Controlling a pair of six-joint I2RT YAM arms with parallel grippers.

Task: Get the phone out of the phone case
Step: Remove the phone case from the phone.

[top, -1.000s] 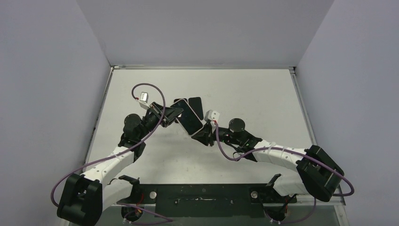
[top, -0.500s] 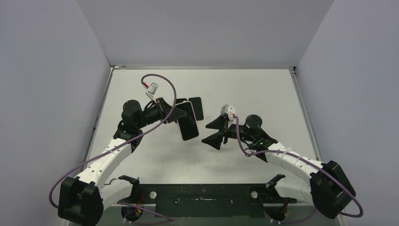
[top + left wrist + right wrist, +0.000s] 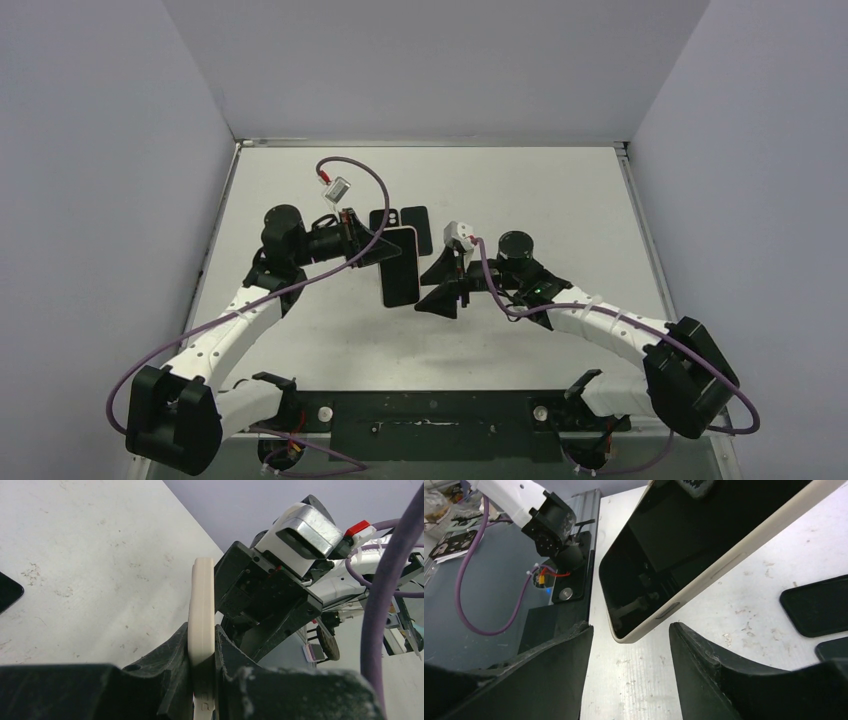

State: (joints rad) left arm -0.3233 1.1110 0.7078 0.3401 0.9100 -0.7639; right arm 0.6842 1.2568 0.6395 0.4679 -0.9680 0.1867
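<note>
— Item one?
— The phone (image 3: 400,268), seated in its cream phone case (image 3: 202,595) and lifted off the surface (image 3: 560,200). The left gripper (image 3: 358,245) has its jaws clamped tight on the end toward 11 o'clock. We judge this leaves the 6 o'clock end free for the other arm.
— Item two?
— The right gripper (image 3: 420,295), at the phone's 4 o'clock, jaws spread wide, holding nothing. Our right wrist view shows the dark screen and side buttons; our left wrist view shows only the case's edge. Two black slabs (image 3: 415,226) lie at 12 o'clock; we cannot tell whether they are phones or cases.

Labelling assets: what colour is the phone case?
Cream case; clearest in the right wrist view.
</note>
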